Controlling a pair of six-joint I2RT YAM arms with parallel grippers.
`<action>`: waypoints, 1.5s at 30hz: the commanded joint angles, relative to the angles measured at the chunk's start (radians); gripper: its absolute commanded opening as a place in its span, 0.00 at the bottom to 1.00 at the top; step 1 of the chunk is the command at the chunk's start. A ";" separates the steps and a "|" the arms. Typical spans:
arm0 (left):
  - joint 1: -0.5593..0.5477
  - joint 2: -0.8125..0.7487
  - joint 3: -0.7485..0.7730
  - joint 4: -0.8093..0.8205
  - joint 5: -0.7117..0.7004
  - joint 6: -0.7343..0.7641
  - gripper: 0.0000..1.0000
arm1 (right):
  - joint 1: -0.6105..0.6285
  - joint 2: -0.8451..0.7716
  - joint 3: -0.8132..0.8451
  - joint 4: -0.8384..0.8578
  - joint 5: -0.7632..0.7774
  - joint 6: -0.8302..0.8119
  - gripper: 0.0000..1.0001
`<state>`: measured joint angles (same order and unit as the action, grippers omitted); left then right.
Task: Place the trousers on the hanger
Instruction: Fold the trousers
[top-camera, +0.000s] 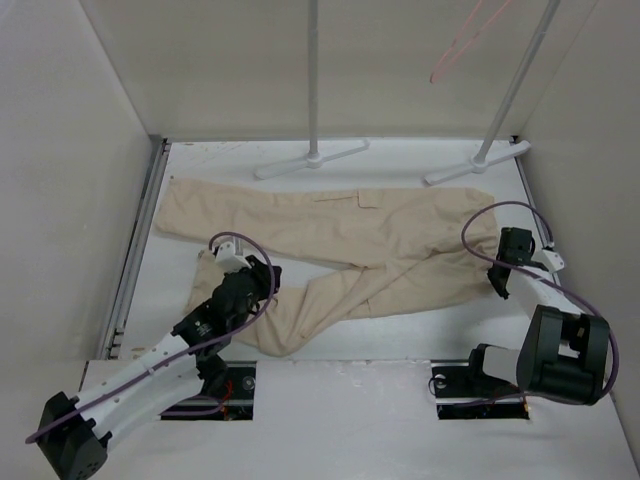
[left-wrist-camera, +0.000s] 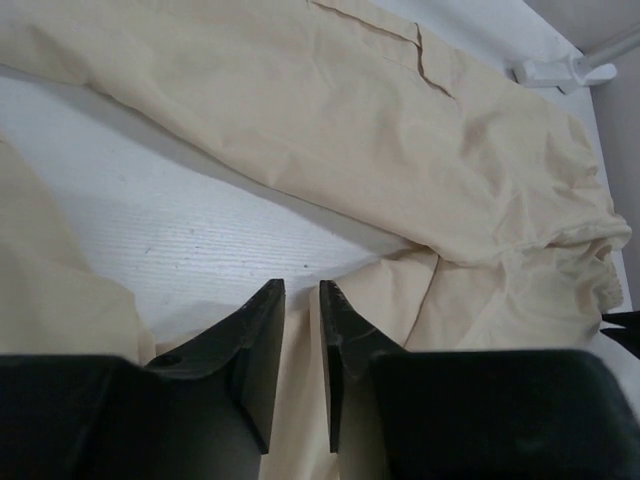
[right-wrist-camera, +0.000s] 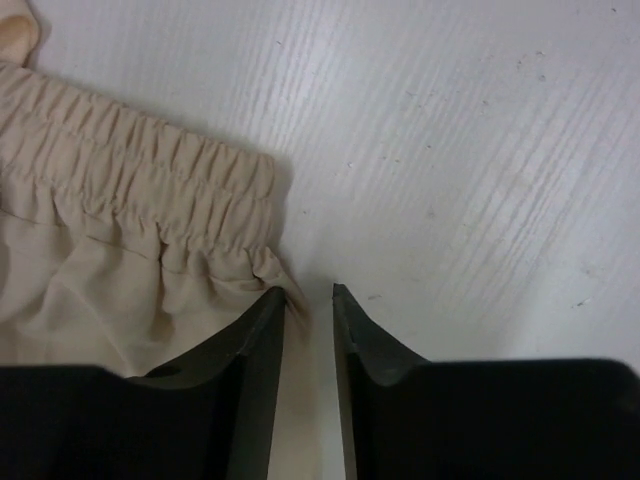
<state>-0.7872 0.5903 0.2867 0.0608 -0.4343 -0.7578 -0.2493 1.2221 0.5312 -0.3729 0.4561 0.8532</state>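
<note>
Left fingers (left-wrist-camera: 255, 340) and right fingers (right-wrist-camera: 365, 350) sat nearly closed at the trousers (top-camera: 330, 225), any grip impossible to tell; the garment lay sprawled on the desk (top-camera: 400, 335), the pink hanger (top-camera: 455, 45) bare overhead, hanging yet undone.

The trousers (top-camera: 350, 250) lie flat on the table (top-camera: 180, 300), reaching from the left gripper (left-wrist-camera: 302, 290) across to the right gripper (right-wrist-camera: 309, 292). One leg lies under the left gripper's tips and the other ahead of it, with bare table between. The waistband (right-wrist-camera: 150, 190) lies ahead-left of the right gripper, its corner just beside one finger. Far beyond both stand two rack poles (top-camera: 313, 70), with the hanger (top-camera: 455, 45) up between them.
</note>
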 joint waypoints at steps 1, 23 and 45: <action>0.067 -0.006 -0.009 0.016 0.045 -0.005 0.20 | -0.009 0.028 0.075 0.014 0.004 -0.003 0.27; 0.246 -0.072 0.002 -0.148 0.075 -0.017 0.32 | -0.041 -0.278 0.047 -0.007 0.049 -0.048 0.00; 0.150 -0.136 0.002 -0.113 0.023 0.009 0.44 | 0.118 0.226 0.063 0.057 0.021 0.256 0.36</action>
<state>-0.6205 0.4664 0.2657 -0.0795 -0.3763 -0.7662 -0.1295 1.4036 0.6342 -0.3233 0.5282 1.0222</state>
